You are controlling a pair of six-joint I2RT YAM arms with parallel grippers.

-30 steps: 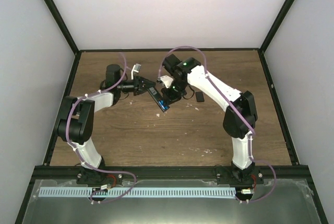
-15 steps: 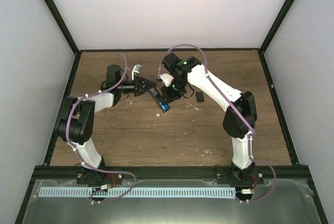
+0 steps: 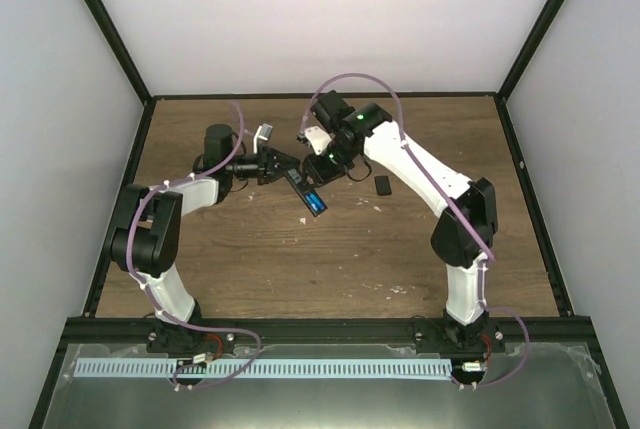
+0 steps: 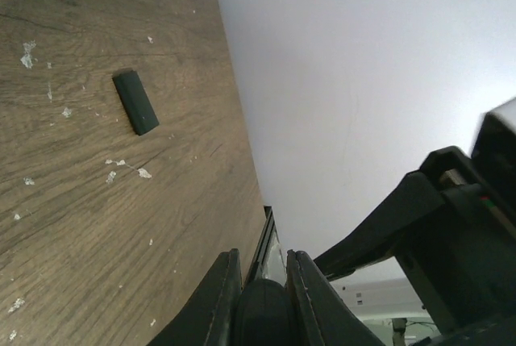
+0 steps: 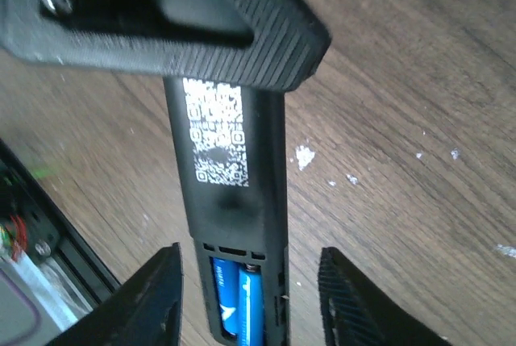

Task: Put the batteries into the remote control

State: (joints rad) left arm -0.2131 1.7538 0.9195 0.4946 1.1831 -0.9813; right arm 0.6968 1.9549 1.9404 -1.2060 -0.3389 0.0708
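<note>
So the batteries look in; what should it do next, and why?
Probably lift the right claw away and fetch the black cover lying on the table. Both blue batteries sit in the open compartment of the remote control, the left claw grips it, and the right claw stands open, holding nothing.

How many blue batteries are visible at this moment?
2. One battery and the other lie side by side in the open compartment of the remote, seen in the right wrist view. No others show; some might be hidden.
</note>
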